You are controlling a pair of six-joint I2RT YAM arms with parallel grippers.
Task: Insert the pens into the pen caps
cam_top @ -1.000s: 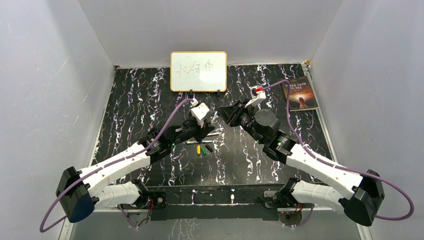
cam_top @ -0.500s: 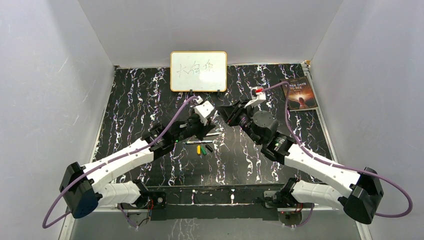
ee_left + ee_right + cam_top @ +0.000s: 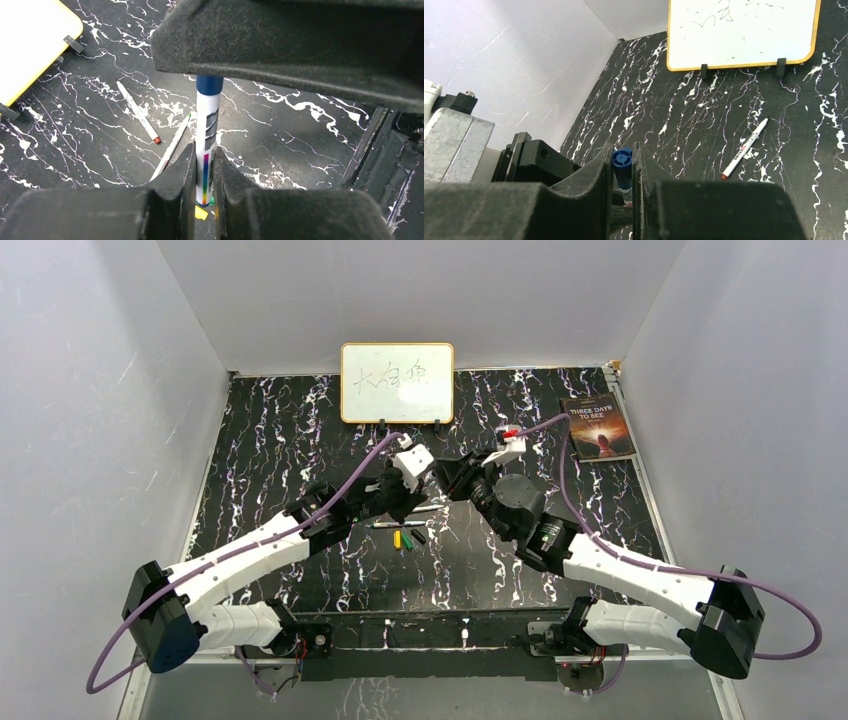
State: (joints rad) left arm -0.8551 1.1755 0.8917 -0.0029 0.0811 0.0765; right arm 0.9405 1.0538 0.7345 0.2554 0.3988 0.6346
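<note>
The two hands meet over the middle of the desk (image 3: 260, 440), each on one end of the same pen (image 3: 208, 125). The left hand (image 3: 204, 152) is closed tight on the pen's lower barrel, one finger pressed to each side. The pen stands roughly upright in the left wrist view, clear of the desk.

The blue cap (image 3: 209, 84) sits on the pen's upper end. The right hand (image 3: 622, 152) is closed on this cap, with a finger against each side, and the cap and a little of the barrel show between them. How far the cap is pushed home cannot be told.

Below the hands, two loose pens lie on the desk. A red-tipped pen (image 3: 137, 111) lies nearer the far edge. A green-tipped pen (image 3: 172, 146) lies just beside it, and their near ends come close without touching.

A little nearer the near edge, the yellow cap (image 3: 397, 539), green cap (image 3: 407, 538) and black cap (image 3: 418, 536) lie in a tight row. They sit just beside the green-tipped pen.

A whiteboard (image 3: 397, 382) stands at the middle of the far edge. A book (image 3: 599, 427) lies in the far right corner.
</note>
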